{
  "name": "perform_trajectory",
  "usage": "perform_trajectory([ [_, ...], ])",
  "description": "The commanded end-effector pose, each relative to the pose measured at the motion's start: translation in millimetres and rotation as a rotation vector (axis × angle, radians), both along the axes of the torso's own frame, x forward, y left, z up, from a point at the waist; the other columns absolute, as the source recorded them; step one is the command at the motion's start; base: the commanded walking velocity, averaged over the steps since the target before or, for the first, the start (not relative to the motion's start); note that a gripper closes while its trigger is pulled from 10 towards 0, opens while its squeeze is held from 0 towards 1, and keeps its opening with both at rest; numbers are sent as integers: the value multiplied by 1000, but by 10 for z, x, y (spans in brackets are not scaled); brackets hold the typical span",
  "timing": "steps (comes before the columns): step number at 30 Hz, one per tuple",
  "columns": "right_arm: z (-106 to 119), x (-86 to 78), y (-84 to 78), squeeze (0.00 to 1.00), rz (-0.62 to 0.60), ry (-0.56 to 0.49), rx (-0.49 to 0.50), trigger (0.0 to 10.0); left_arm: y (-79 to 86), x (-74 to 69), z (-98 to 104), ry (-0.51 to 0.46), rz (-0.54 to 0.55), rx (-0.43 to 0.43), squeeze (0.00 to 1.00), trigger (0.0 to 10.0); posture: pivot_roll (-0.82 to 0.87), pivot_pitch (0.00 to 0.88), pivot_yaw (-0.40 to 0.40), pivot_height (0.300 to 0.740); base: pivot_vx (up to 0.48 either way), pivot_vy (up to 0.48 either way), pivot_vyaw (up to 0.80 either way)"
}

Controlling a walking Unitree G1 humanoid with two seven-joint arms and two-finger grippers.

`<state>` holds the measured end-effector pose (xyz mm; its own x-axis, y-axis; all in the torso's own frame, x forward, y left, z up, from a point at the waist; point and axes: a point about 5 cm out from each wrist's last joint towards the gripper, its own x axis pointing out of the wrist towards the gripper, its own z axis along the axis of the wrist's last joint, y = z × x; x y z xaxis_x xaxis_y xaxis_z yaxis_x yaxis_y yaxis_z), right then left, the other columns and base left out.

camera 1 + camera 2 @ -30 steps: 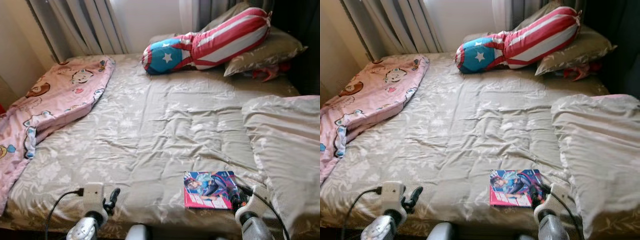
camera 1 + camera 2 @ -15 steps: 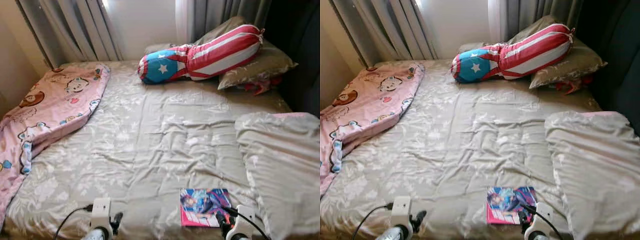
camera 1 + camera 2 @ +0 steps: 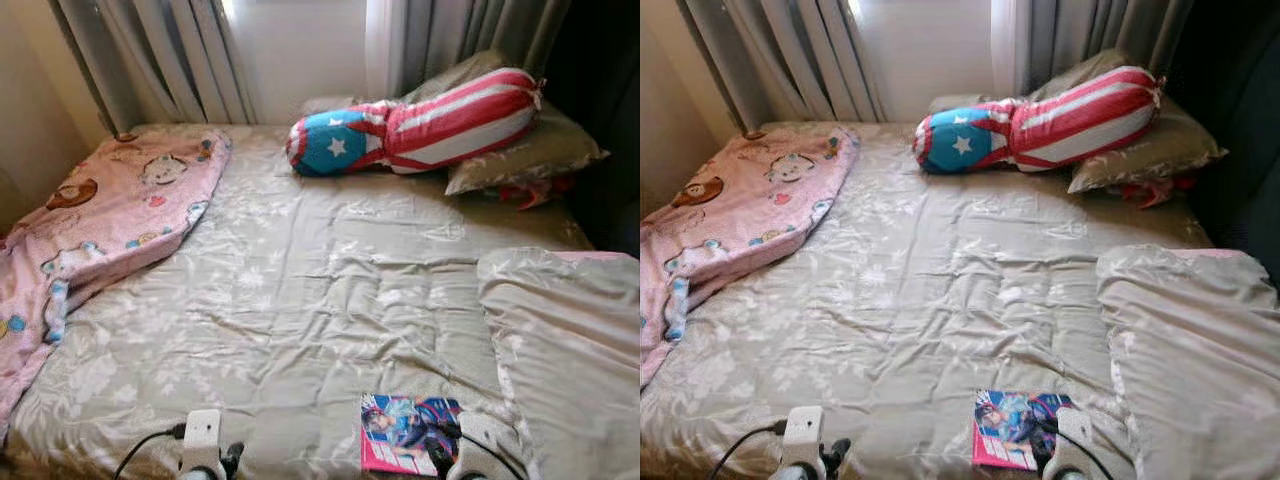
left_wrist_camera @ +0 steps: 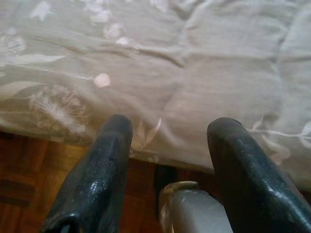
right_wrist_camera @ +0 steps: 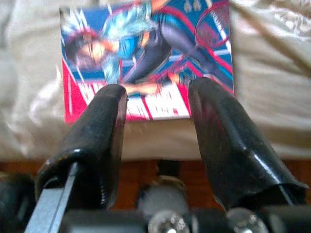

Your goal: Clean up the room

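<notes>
Now lined up on the comic book

Your view has tilted up from the bed's [image 3: 300,290] near edge. The comic book [image 5: 146,63] lies there, just ahead of your right gripper [image 5: 158,116], fingers apart. Your left gripper [image 4: 170,160] hovers spread, empty. You look ready to reach.

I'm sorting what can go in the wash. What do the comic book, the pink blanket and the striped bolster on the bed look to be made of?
Comic book: glossy printed paper, judging by its flat, stiff cover and bright ink.
Pink blanket: soft matte fabric with a cartoon print; it drapes and folds.
Striped bolster: slightly shiny cloth over plump stuffing; the filling cannot be told.
</notes>
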<state>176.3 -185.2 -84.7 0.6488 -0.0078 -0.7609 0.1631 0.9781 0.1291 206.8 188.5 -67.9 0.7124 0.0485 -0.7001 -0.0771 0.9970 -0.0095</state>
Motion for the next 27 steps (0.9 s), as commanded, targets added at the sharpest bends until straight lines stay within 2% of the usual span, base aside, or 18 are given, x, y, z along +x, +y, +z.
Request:
perform_trajectory([
  [1, -27, -40, 41, 0, 12, 25, 4, 10000, 65, -70, -35, 29, 5, 25, 0, 10000, -24, 0, 45, 740, 0, 0, 800],
  [5, -52, -91, 51, 0, 17, 43, 0, 10000, 78, -76, -37, 33, 2, 29, 0, 10000, -28, 0, 55, 740, 0, 0, 800],
  [15, -43, -58, 82, 0, 12, 41, 6, 10000, 96, -59, -26, 31, -8, 40, 0, 10000, -21, 0, 61, 740, 0, 0, 761],
  [19, -38, -48, 59, 0, -31, 39, 19, 10000, 96, -59, -27, 34, -17, 44, 0, 10000, -15, 0, 58, 740, 0, 0, 0],
  [27, -45, -66, 37, 0, -14, 49, 13, 10000, 65, -74, -41, 42, -26, 44, 0, 10000, -10, 0, 35, 740, 0, 0, 0],
])
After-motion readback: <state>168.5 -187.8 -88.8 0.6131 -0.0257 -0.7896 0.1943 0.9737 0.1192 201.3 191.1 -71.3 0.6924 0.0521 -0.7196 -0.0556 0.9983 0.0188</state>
